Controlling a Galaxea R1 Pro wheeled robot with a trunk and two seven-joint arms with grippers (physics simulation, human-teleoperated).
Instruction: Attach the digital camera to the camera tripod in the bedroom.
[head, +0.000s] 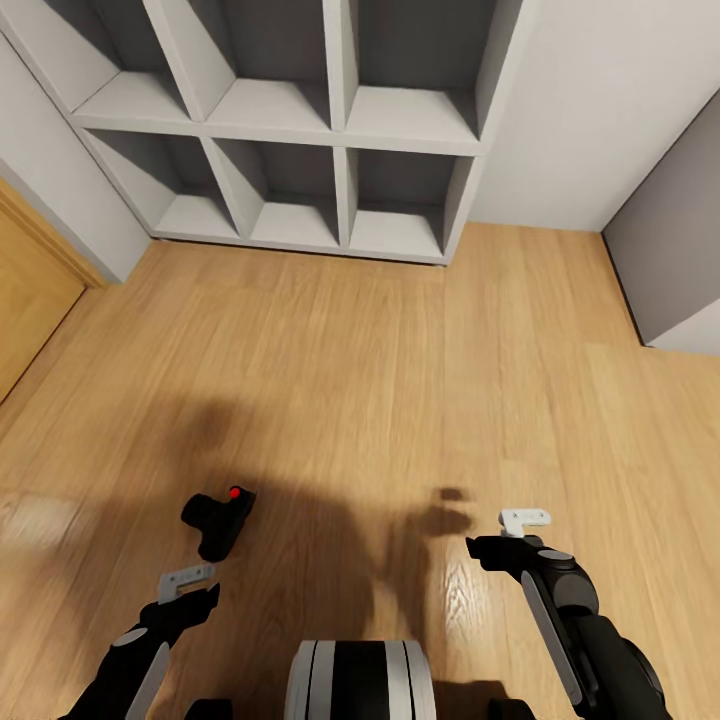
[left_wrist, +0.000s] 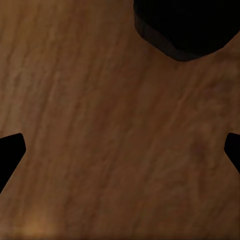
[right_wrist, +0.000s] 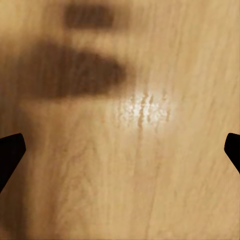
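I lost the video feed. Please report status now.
Left pincer open, empty, just short of the small black digital camera with red button on the wood floor. Right pincer open, empty. Nothing between.

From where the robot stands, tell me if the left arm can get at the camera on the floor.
Probably yes. The camera lies on bare wood floor just ahead of the left gripper, whose fingers are spread wide with nothing between them and the camera. It would still need to reach forward and down.

Open wood floor (head: 400, 360) ahead — shelf unit (head: 300, 130) blocks far wall.
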